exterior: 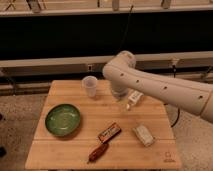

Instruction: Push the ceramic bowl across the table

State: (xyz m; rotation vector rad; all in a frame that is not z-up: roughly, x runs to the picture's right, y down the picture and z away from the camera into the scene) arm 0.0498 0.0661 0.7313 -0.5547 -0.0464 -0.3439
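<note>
Pincer [131,99] over table [65,150] centre, wide shallow green ceramic bowl [63,120], darker rim

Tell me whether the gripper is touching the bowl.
No, the gripper hangs beside the cup over the table, well apart from the bowl.

The ceramic bowl [63,120] sits on the bench [120,117] at its left side, about midway front to back. Behind it and to the right, near the rear edge, stands a cup [89,86]. The arm [165,90] reaches in from the right over the rear of the bench, and its claw [131,101] hangs right of the cup, well apart from the bowl. A flat packet [109,132] lies front of centre, a long slim item [98,152] just in front of it, and a wrapped block [143,135] to their right.
</note>
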